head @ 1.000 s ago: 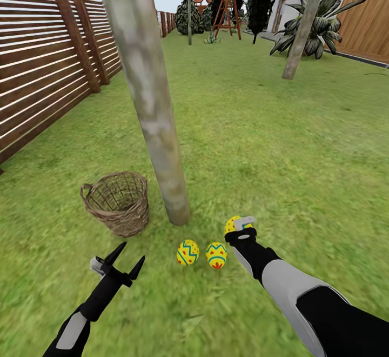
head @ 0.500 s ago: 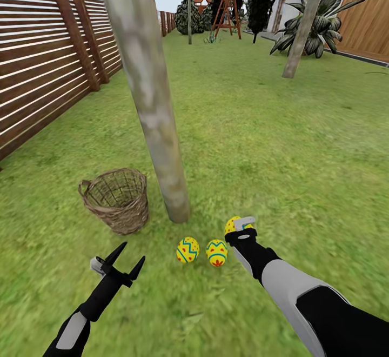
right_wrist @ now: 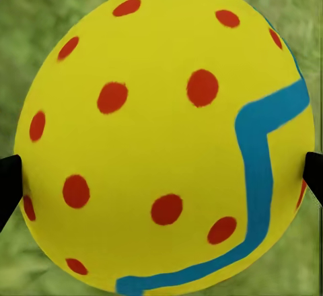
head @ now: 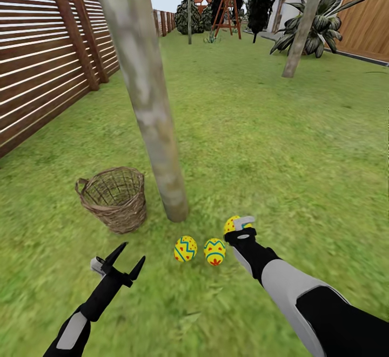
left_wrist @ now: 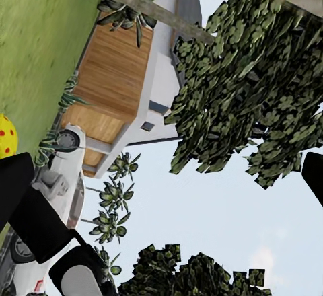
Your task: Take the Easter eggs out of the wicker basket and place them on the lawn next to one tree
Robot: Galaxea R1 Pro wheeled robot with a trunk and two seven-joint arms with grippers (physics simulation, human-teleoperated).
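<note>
On the bright green lawn (head: 281, 146) of a fenced garden, 2 Easter eggs (head: 185, 249) lie side by side on the grass just in front of the foot of a thick, pale, mottled tree trunk (head: 154, 124), each yellow with a blue-green zigzag band and red dots. A 3rd egg (head: 232, 224) sits between the fingers of the right gripper (head: 241, 227), low over the grass just to the right of the pair and near the same trunk; the right wrist view shows this egg (right_wrist: 165, 134) close up, yellow with red dots and a blue band, with a dark fingertip pressed against each of its sides over blurred green grass. The wicker basket (head: 113, 199) stands upright on the lawn just left of the trunk, its open weave showing no egg inside from the head view. The left gripper (head: 127, 258) hangs above the grass in front of the basket, its 2 black fingers spread wide and holding nothing. A brown slatted wooden fence (head: 48, 70) runs along the left edge of the garden, and a second, thinner leaning trunk (head: 305, 24) rises far off to the right near a large-leaved plant (head: 324, 27).
</note>
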